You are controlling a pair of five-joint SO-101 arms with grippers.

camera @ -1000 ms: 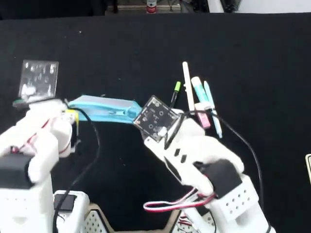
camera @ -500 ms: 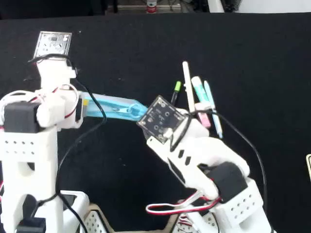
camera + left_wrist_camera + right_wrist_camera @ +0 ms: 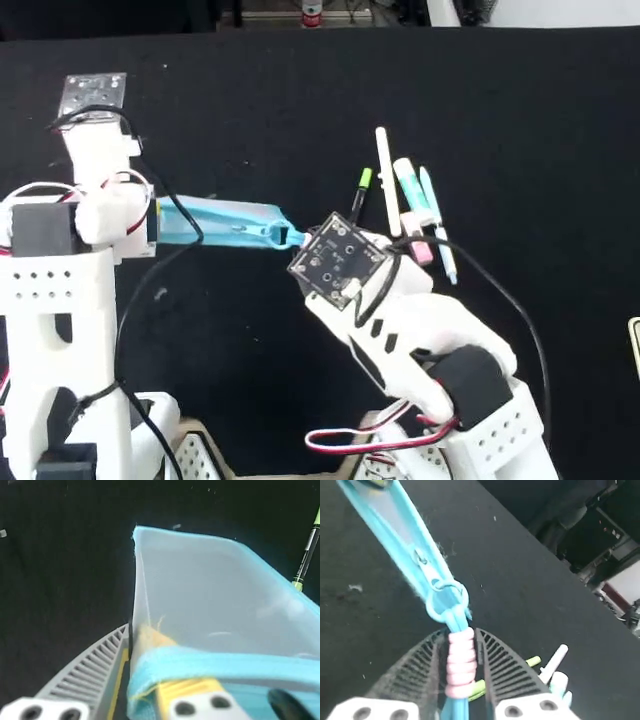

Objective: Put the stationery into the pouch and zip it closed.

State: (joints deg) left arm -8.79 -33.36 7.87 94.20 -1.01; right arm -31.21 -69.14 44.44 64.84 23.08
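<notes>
Right claw (image 3: 459, 633) drawn back, clamping zip pull (image 3: 460, 664); left claw (image 3: 156, 222) clamps pouch (image 3: 226, 220); black tabletop (image 3: 520, 100).

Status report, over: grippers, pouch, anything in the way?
Left gripper shut on pouch end. Right gripper shut on zipper pull, pouch stretched between. Pens lie on table, outside pouch.

High view down over the table (image 3: 250, 100), wrist views close up from opposite ends of the shared pouch (image 3: 225, 222)
</notes>
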